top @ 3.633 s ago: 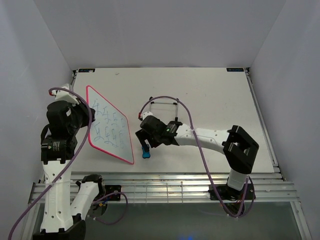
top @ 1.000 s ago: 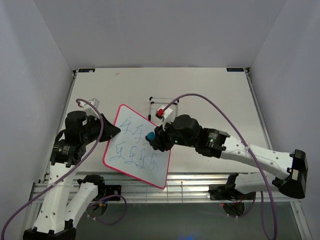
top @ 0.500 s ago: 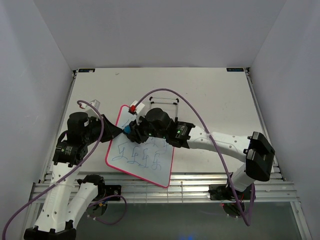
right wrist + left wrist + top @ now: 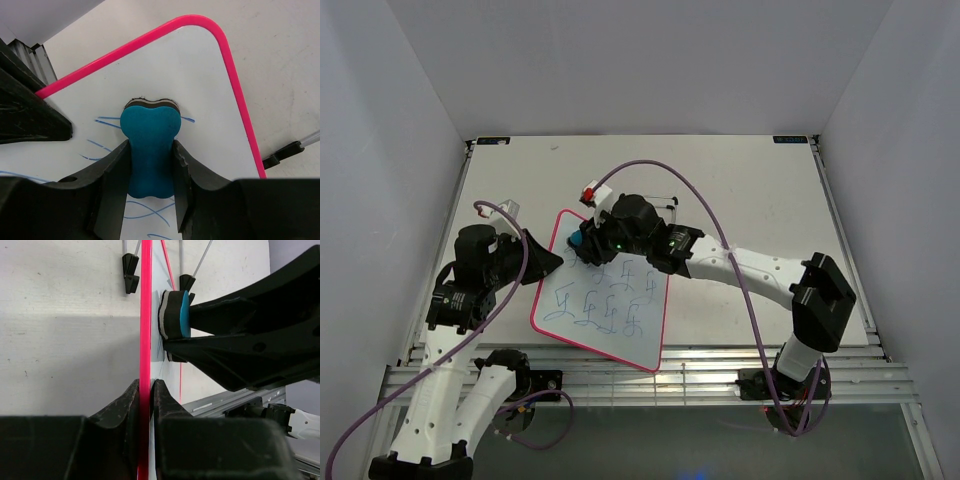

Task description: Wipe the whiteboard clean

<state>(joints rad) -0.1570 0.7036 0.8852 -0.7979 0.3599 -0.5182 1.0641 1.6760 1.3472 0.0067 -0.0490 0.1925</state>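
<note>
Wiping was the step: right claw (image 4: 150,150) clamped the eraser (image 4: 150,125) against the whiteboard (image 4: 620,340), left claw (image 4: 146,390) pinching its frame (image 4: 146,315); the scribbles (image 4: 595,305) needed sweeping.

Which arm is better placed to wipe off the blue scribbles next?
Right. The right claw grips the blue bone-shaped eraser against the glossy pink-framed whiteboard; the left claw is clamped on its frame, steadying it.
</note>
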